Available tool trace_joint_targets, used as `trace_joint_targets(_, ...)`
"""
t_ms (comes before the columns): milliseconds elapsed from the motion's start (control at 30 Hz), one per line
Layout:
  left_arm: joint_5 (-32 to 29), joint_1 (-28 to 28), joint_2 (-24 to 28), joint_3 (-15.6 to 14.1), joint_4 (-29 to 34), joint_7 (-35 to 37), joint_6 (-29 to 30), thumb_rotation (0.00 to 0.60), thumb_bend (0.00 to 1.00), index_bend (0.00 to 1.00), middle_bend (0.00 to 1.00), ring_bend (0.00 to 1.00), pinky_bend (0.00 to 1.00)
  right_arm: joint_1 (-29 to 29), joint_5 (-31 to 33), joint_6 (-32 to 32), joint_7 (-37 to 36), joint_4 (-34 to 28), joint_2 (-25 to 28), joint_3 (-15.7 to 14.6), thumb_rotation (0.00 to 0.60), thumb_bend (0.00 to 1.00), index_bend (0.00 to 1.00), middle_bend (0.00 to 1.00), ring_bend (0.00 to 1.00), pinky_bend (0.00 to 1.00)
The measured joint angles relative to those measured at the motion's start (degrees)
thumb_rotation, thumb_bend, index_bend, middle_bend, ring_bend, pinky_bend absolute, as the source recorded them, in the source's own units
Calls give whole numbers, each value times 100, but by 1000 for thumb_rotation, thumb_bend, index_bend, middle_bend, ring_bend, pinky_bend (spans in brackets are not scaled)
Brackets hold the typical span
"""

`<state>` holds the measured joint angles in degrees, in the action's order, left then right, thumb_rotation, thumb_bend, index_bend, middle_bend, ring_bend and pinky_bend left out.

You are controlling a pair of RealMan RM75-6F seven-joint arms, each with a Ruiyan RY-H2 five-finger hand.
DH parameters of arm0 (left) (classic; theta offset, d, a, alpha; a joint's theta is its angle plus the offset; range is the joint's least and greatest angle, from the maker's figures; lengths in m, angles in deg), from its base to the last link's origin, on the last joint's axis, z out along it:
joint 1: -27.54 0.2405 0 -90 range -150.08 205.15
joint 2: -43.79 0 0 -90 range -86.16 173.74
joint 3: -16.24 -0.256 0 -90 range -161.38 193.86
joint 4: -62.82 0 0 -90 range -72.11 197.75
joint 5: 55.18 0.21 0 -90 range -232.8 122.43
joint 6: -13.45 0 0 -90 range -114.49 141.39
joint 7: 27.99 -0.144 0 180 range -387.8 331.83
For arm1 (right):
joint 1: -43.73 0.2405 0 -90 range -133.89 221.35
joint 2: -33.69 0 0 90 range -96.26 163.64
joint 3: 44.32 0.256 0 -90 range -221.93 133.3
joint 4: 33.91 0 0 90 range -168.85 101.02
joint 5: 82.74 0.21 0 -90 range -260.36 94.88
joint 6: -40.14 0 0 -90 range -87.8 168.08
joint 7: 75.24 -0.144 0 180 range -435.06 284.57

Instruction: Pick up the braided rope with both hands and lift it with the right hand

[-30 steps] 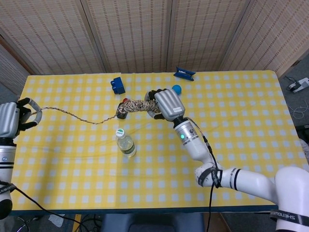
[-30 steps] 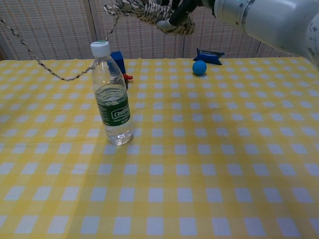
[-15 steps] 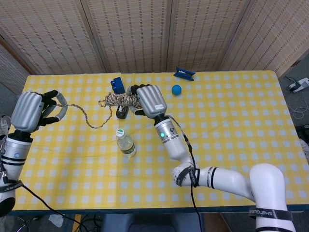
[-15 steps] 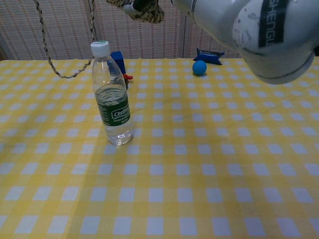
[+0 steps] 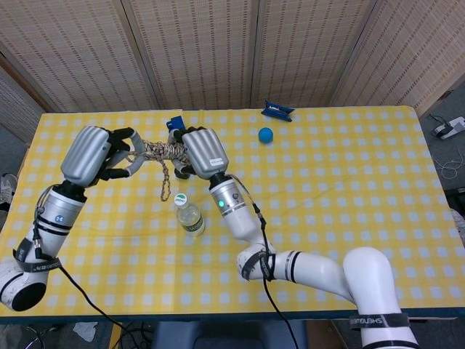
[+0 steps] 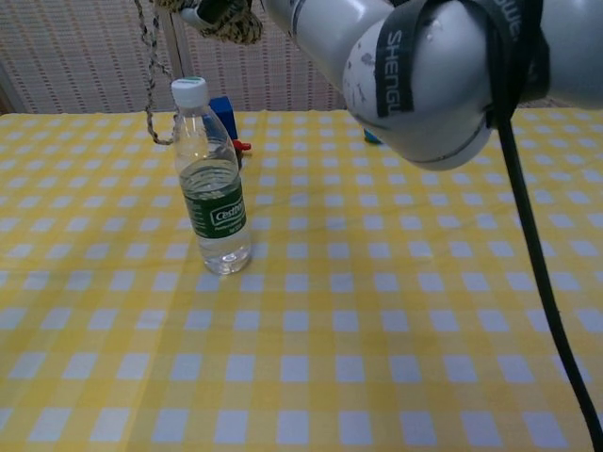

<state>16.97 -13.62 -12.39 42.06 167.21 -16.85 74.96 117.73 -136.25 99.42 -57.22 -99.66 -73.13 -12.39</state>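
Observation:
The braided rope (image 5: 155,149) is held in the air between my two hands, high over the yellow checked table (image 5: 349,189). My right hand (image 5: 203,151) grips its bunched end; a slack loop hangs down beside the bottle cap. My left hand (image 5: 94,154) holds the other end in curled fingers (image 5: 125,153). In the chest view the rope (image 6: 146,75) dangles from the top edge, where my right hand (image 6: 219,13) clutches the bundle. The left hand does not show there.
A water bottle (image 5: 189,215) (image 6: 213,184) stands upright just below the hanging loop. A blue block (image 6: 223,115) and a small red piece (image 6: 243,146) lie behind it. A blue ball (image 5: 266,134) and a dark blue object (image 5: 277,110) sit at the back. My right forearm (image 6: 424,75) fills the chest view's upper right.
Both hands have come closer together and risen toward the head camera, the right one moving left. The rope, stretched out before, now sags in a short loop between them.

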Motion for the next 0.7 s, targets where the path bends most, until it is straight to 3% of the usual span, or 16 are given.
trace_joint_targets(433, -919, -450, -186, 168, -234, 79, -553, 600, 397, 734, 1000, 1000, 1000, -109, -881, -231, -1103, -147, 115, -336, 600, 351, 714, 620, 467, 492)
trace_joint_targets(700, -1736, -642, -256, 112, -636, -309, -782, 600, 397, 734, 1000, 1000, 1000, -358, -1451, -169, -1900, -318, 284, -585, 600, 337, 730, 632, 468, 492)
